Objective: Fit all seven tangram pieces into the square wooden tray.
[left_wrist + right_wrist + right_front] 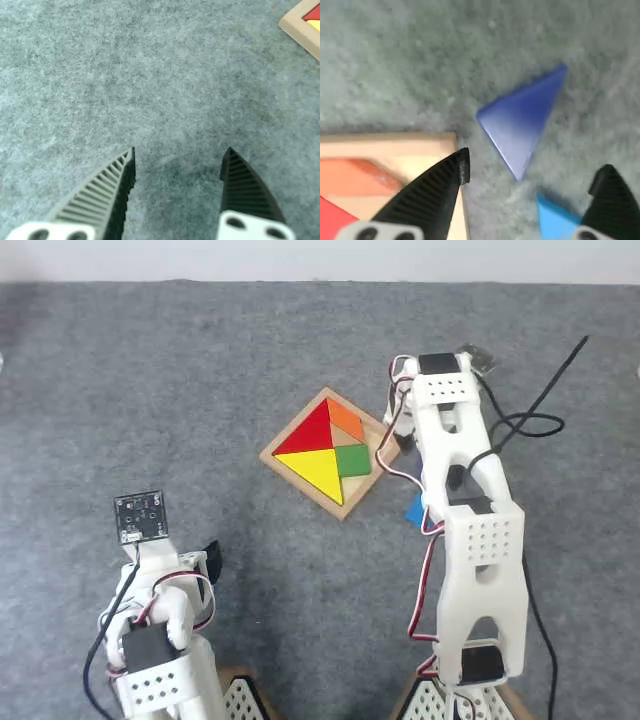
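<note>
Nearest the bases, the left gripper (180, 155) is hanging over bare carpet (150, 75), spread wide and holding nothing, well apart from the work. Mid-table, the square wooden tray (293, 420) is sitting corner-on, carrying a red triangle (310, 432), yellow triangle (315, 470), orange piece (347, 420) and green piece (353, 460), with bare wood showing between orange and green. Farther out, the right gripper (535, 170) is hovering just off the tray's corner, also spread and carrying nothing. It is bracketing a dark blue triangle (522, 125) lying flat on the carpet, with a light blue piece (552, 222) just beside one finger. My read: we're mid-fill, going for a blue piece. The next move is looking like dropping onto the dark blue triangle, pinching its thin edges, then rotating it to match the gap. Nothing legible is showing anywhere, no brands or labels.
</note>
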